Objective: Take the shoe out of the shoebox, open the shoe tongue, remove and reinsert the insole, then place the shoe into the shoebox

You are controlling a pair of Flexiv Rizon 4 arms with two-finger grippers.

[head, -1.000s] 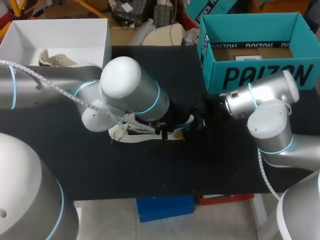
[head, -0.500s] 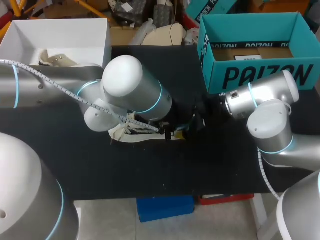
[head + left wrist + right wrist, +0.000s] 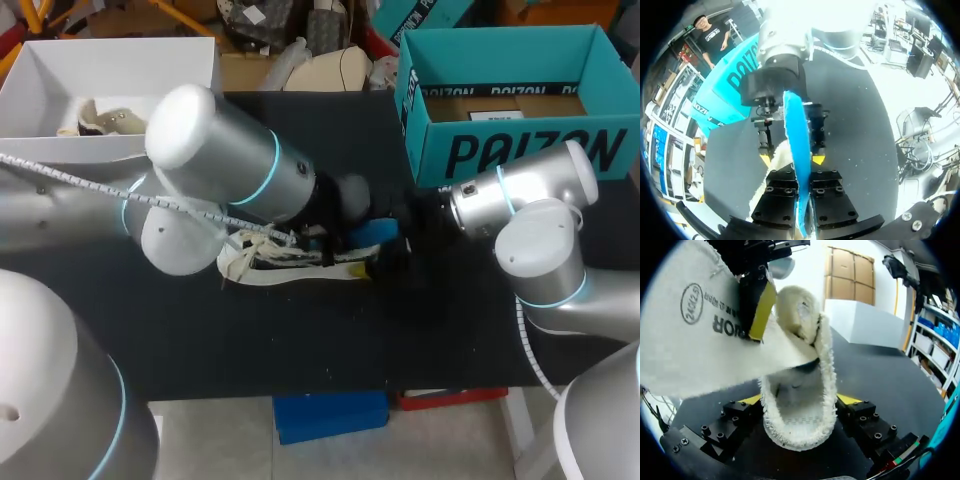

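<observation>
While the right gripper (image 3: pixel 799 401) clamps the shoe (image 3: pixel 285 265) at its heel, mid-frame, the left gripper (image 3: pixel 788 160) pinches the insole (image 3: pixel 796 132) just above.

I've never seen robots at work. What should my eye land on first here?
The bright blue insole, held up on edge in the left gripper above the black table, stands out most. Just ahead, the right gripper holds a pale fleece-lined shoe by its heel. An open teal shoebox waits at the table's far right.
</observation>
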